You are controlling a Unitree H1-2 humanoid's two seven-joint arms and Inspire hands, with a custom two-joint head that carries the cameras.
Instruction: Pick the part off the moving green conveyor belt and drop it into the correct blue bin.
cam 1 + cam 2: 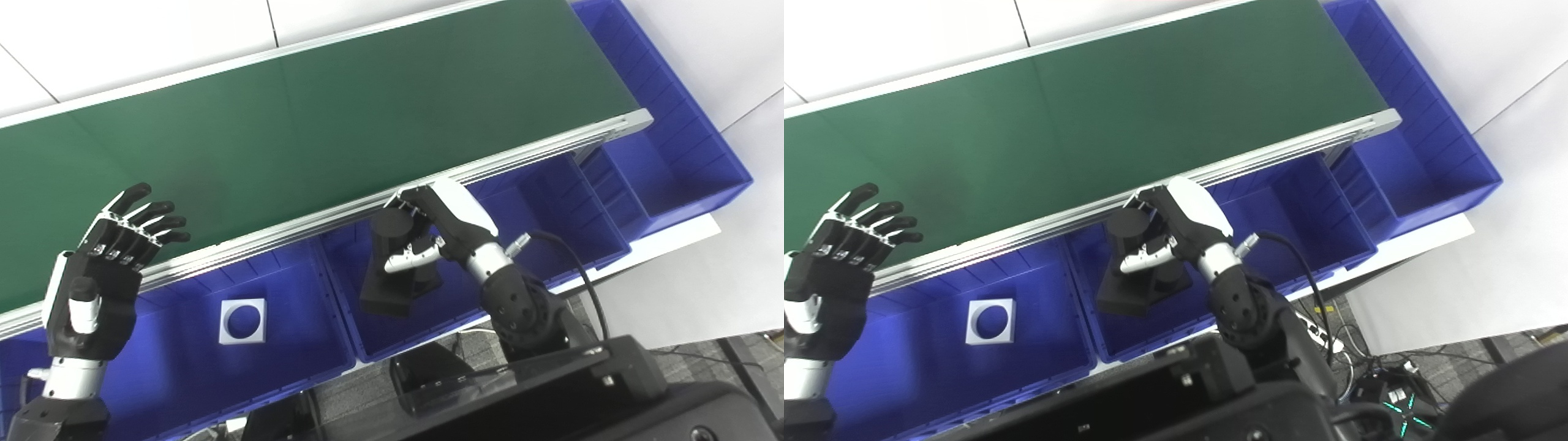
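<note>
- You have one green belt [318,122].
- You have three blue bins, like this one [184,367].
- You have one white square with a hole [243,321].
- You have two black parts [395,269].
- You have two hands: left [101,288], right [447,223].

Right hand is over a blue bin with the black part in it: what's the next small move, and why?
Probably open the right hand and let go. It holds the black cylindrical part over the middle blue plastic bin, which already holds a dark part; the white square ring lies in the neighbouring bin. The left hand waits open.
</note>
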